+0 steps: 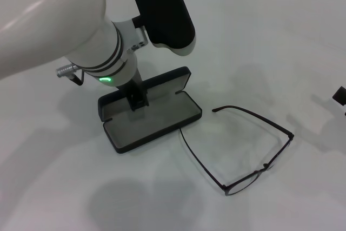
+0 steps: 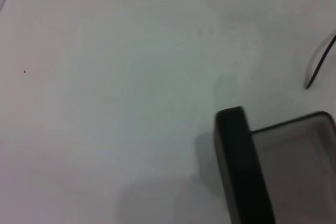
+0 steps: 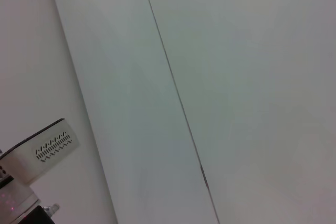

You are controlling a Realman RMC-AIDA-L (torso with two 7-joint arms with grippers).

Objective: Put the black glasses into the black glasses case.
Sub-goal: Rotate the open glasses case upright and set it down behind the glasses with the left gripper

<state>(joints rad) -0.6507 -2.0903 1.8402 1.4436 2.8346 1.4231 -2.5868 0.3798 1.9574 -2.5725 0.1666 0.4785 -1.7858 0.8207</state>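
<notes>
Taking the black glasses case [image 1: 150, 113] as the landmark, the thing closest to the robot is the black glasses [image 1: 254, 152], lying on the white table [image 1: 281, 52] just to the right of the case and slightly nearer. They rest with both temple arms unfolded. The lens front sits farthest from the case, running diagonally from a near point up toward the far right. The two slim temples run back from it toward the case, so the open end of the frame faces the case. The nearer temple's tip comes almost up to the case's front right edge; whether it touches cannot be told. The far temple ends apart from the case, off its right corner.

The case itself lies open, grey lining up, its long axis slanting from near left to far right, with the lid standing up along the far side. In the left wrist view one end of the case [image 2: 273, 177] and a temple tip [image 2: 320, 64] show.

Directly over the case's left half hangs the left gripper [image 1: 136, 98], a dark finger piece reaching down to the lining; whether its fingers are spread or closed cannot be told, and it carries nothing visible. The right gripper [image 1: 340, 97] is only a dark sliver well off to the right of the case, its state likewise unclear.

By the look of it, opening is done; picking up, folding or aligning, placing and closing remain.
</notes>
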